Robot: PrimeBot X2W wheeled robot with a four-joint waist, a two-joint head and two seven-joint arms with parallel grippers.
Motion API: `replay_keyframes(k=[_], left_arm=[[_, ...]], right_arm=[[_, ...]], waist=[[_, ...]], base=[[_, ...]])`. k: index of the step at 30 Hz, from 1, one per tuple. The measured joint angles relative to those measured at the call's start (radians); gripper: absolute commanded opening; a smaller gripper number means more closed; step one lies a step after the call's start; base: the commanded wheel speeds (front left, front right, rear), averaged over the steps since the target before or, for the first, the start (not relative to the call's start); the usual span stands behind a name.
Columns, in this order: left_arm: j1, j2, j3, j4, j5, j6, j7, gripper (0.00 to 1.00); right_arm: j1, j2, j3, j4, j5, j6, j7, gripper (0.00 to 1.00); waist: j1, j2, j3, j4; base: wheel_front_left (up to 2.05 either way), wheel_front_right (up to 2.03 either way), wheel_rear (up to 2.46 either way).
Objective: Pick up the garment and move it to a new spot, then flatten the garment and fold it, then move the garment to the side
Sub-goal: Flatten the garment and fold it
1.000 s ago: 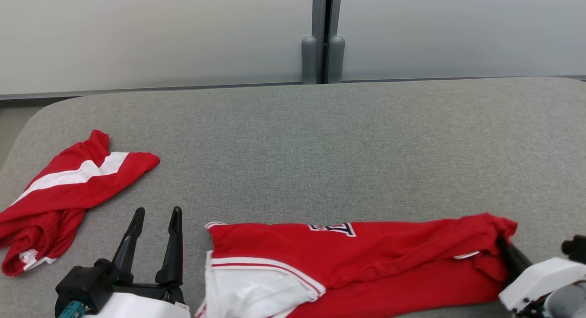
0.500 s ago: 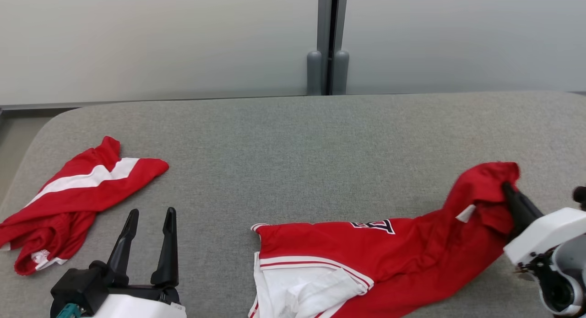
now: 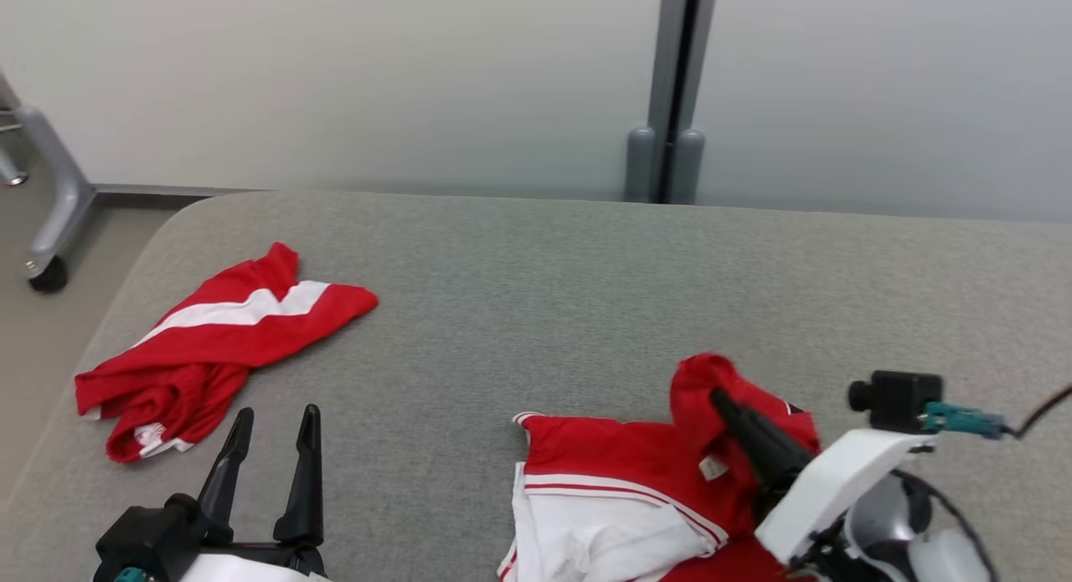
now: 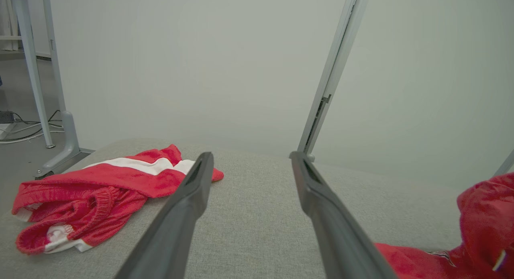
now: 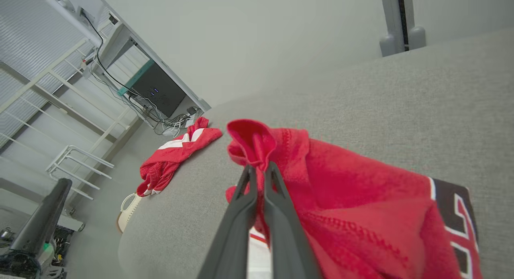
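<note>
The garment (image 3: pixel 620 456), red with a white side panel and a dark letter patch, lies at the near edge of the grey padded table (image 3: pixel 536 297). My right gripper (image 3: pixel 718 396) is shut on its right end and holds that end raised and doubled back over the rest. The right wrist view shows the closed fingers (image 5: pixel 261 166) pinching a bunched red fold of the garment (image 5: pixel 353 198). My left gripper (image 3: pixel 277 413) is open at the near left, nothing between its fingers (image 4: pixel 251 154), and the garment (image 4: pixel 482 214) lies to its right.
A second red garment with a white stripe (image 3: pixel 209 347) lies crumpled near the table's left edge. A grey partition post (image 3: pixel 666 146) stands behind the table. A wheeled frame leg (image 3: pixel 50 222) stands on the floor at far left.
The right gripper has lifted the garment's right end and carried it leftward over the rest, shortening the spread cloth. The head camera has turned, shifting the whole picture. The left gripper has moved a little leftward.
</note>
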Motion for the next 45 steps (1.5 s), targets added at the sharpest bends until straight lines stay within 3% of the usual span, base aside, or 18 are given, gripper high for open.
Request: replay_keyframes(k=[11, 22, 23, 24, 25, 30, 35, 40, 45], left_arm=[[-0.017, 0.002, -0.015, 0.023, -0.002, -0.006, 0.011, 1.00], [-0.035, 0.001, -0.019, 0.033, -0.002, -0.006, 0.010, 1.00], [-0.036, 0.001, -0.020, 0.036, -0.002, -0.006, 0.010, 1.00], [-0.038, 0.001, -0.022, 0.038, -0.003, -0.009, 0.010, 1.00], [-0.040, 0.000, -0.024, 0.041, -0.003, -0.009, 0.010, 1.00], [-0.043, 0.000, -0.021, 0.048, -0.007, -0.008, 0.009, 1.00], [-0.036, 0.002, -0.014, 0.050, -0.010, -0.002, 0.005, 1.00], [-0.022, 0.003, 0.002, 0.044, -0.013, 0.002, 0.000, 1.00], [-0.017, -0.006, 0.020, 0.025, -0.012, 0.009, -0.007, 1.00]], right_arm=[[-0.035, 0.052, 0.133, 0.177, 0.013, 0.000, -0.017, 0.00], [-0.106, 0.056, 0.294, 0.314, 0.124, 0.000, -0.111, 0.01], [-0.115, 0.056, 0.305, 0.327, 0.134, 0.000, -0.121, 0.11], [-0.125, 0.056, 0.319, 0.343, 0.143, 0.000, -0.128, 0.60], [-0.133, 0.056, 0.333, 0.355, 0.150, 0.000, -0.135, 1.00], [-0.173, 0.056, 0.377, 0.366, 0.186, 0.000, -0.173, 1.00], [-0.176, 0.048, 0.377, 0.252, 0.222, 0.000, -0.190, 1.00], [-0.159, -0.024, 0.307, 0.155, 0.202, 0.000, -0.212, 1.00], [-0.137, -0.099, 0.174, 0.063, 0.116, 0.000, -0.251, 1.00]], waist=[[0.0000, 0.0000, 0.008, 0.115], [0.0000, 0.0000, 0.030, 0.127], [0.0001, 0.0000, 0.031, 0.125], [0.0000, 0.0000, 0.032, 0.123], [0.0001, 0.0000, 0.033, 0.120], [0.0000, 0.0000, 0.027, 0.099], [0.0001, 0.0000, 0.006, 0.066], [0.0000, 0.0000, -0.014, 0.032], [0.0000, 0.0000, -0.024, -0.008]], base=[[0.00, 0.00, 0.00], [0.00, 0.00, 0.00], [0.00, 0.00, 0.00], [0.00, 0.00, 0.00], [0.00, 0.00, 0.00], [0.00, 0.00, 0.00], [0.00, 0.00, 0.00], [0.00, 0.00, 0.00], [0.00, 0.00, 0.00]])
